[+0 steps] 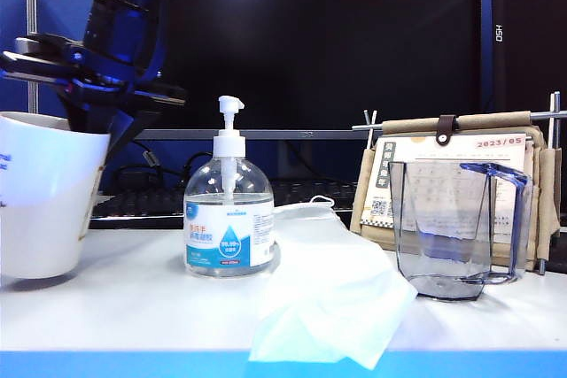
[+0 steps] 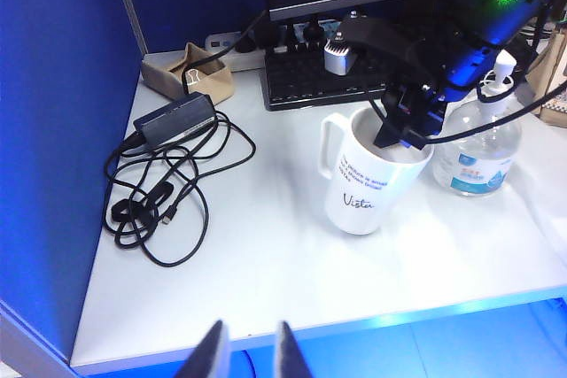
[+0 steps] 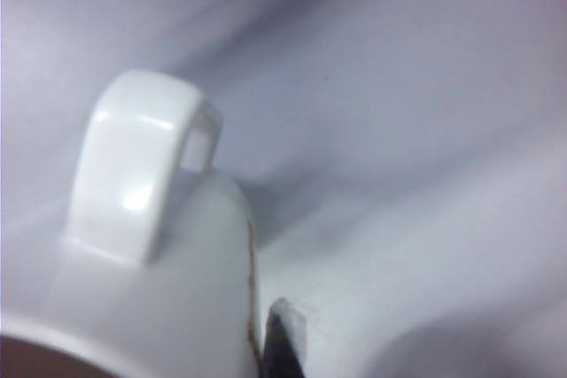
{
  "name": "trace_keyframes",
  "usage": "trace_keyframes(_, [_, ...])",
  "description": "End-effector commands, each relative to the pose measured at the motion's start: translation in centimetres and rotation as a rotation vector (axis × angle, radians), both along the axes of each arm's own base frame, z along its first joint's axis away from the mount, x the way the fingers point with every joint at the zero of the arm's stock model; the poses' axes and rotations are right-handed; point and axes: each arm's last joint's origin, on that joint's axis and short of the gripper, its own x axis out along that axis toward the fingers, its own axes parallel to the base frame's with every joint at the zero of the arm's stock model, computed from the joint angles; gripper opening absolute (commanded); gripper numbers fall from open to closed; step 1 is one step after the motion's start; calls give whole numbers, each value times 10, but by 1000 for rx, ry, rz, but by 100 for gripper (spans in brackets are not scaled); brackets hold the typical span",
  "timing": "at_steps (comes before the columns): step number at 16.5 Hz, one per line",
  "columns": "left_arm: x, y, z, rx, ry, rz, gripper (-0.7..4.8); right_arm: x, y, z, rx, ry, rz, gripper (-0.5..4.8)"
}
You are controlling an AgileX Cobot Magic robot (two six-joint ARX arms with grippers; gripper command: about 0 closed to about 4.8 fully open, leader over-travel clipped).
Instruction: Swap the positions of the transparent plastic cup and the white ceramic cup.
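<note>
While left tool [image 2: 246, 351] hangs apart, right tool [image 2: 403, 130] clenches white ceramic cup [image 2: 368, 179] rim.

Pump bottle [image 1: 229, 214] upright beside crumpled mask [image 1: 332, 294]; calendar [image 1: 452, 185] behind; cables [image 2: 164, 192] coiled.

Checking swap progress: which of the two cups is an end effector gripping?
The white ceramic cup, at exterior-view left: the right end effector clamps its rim. The transparent plastic cup stands untouched.
</note>
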Motion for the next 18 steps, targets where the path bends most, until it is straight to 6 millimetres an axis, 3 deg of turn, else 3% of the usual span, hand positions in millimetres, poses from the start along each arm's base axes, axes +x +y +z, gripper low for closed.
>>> trace_keyframes(1, [-1,0,1,-1,-15,0,79,-1,1,12,60,-16,14,-1])
trace_keyframes(18, [-1,0,1,0,-11,0,79,-5,-1,7,18,34,24,0])
